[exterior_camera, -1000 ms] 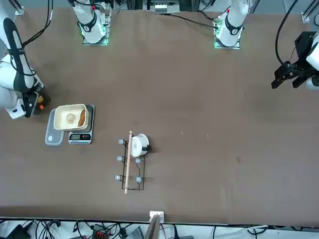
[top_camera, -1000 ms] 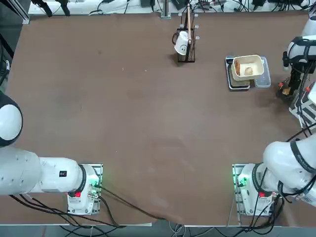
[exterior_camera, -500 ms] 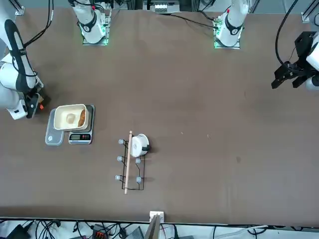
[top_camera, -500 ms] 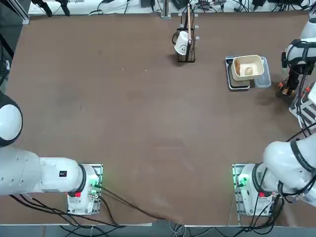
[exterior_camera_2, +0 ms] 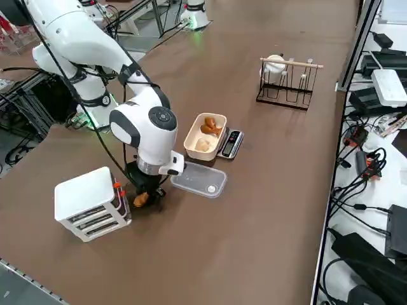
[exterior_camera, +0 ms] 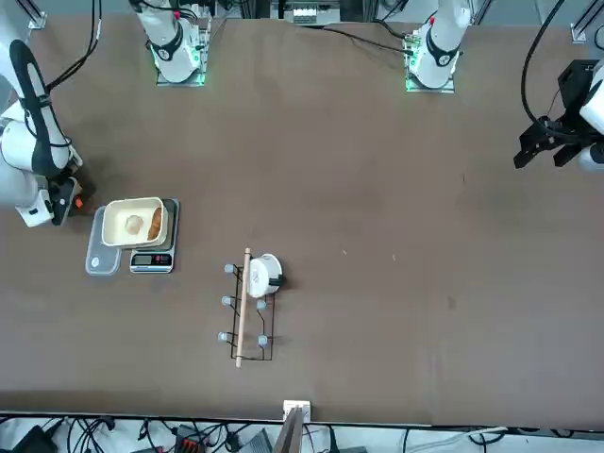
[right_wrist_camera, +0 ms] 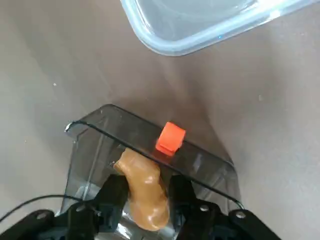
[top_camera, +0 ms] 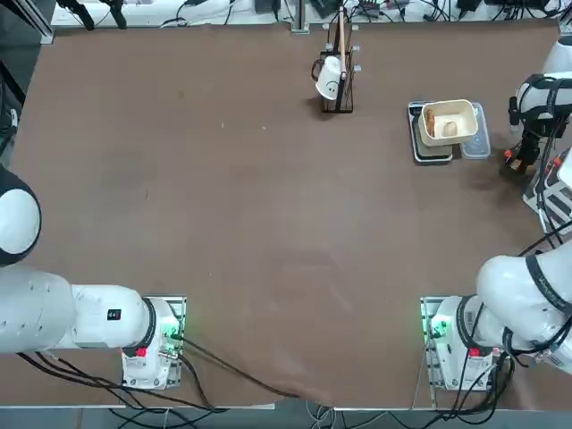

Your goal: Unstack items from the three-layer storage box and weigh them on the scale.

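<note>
My right gripper (right_wrist_camera: 146,192) reaches down into a smoky pulled-out drawer (right_wrist_camera: 200,165) with an orange knob (right_wrist_camera: 170,137). Its two fingers press on either side of an orange-brown item (right_wrist_camera: 145,187). From the right side, the gripper (exterior_camera_2: 145,194) hangs right beside the white three-layer storage box (exterior_camera_2: 89,203), and the item (exterior_camera_2: 140,199) shows at its tips. The scale (exterior_camera_2: 230,143) lies further along the table and carries a cream tub (exterior_camera_2: 205,136) holding two bread-coloured items (exterior_camera_2: 202,145). From overhead, the gripper (top_camera: 518,161) is at the table's right edge, right of the scale (top_camera: 432,147).
A clear plastic tray (exterior_camera_2: 198,180) lies between the gripper and the scale. A black wire rack (top_camera: 338,80) with a white cup stands at the far middle of the table. Cables and devices line the table's far edge.
The right arm's wrist has shifted slightly beside the storage box. The tub, scale, tray and rack have stayed put.
</note>
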